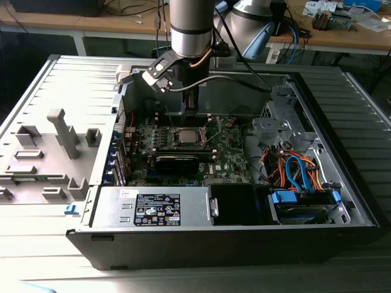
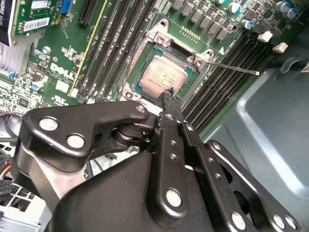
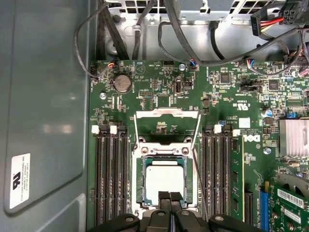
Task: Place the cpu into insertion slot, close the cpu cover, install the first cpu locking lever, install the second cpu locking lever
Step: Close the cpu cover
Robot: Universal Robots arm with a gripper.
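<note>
The cpu (image 3: 164, 180) lies silver top up inside the insertion slot (image 3: 140, 183) on the green board; it also shows in the second wrist view (image 2: 161, 77) and the exterior view (image 1: 188, 135). The cpu cover (image 3: 166, 114) stands swung open on the far side of the slot. Thin locking levers (image 3: 197, 130) stick up unlatched beside it, and one lever rod (image 2: 236, 69) juts out sideways. My gripper (image 3: 169, 197) hangs just above the cpu's near edge, fingertips together and holding nothing; its black tip (image 2: 168, 93) points down at the chip.
Black memory slots (image 3: 112, 169) flank the socket on both sides. The case wall (image 3: 43, 96) rises close by, and cables (image 1: 293, 171) fill the exterior view's right. A power supply (image 1: 156, 207) sits at the front. A grey fixture (image 1: 55, 146) lies outside the case.
</note>
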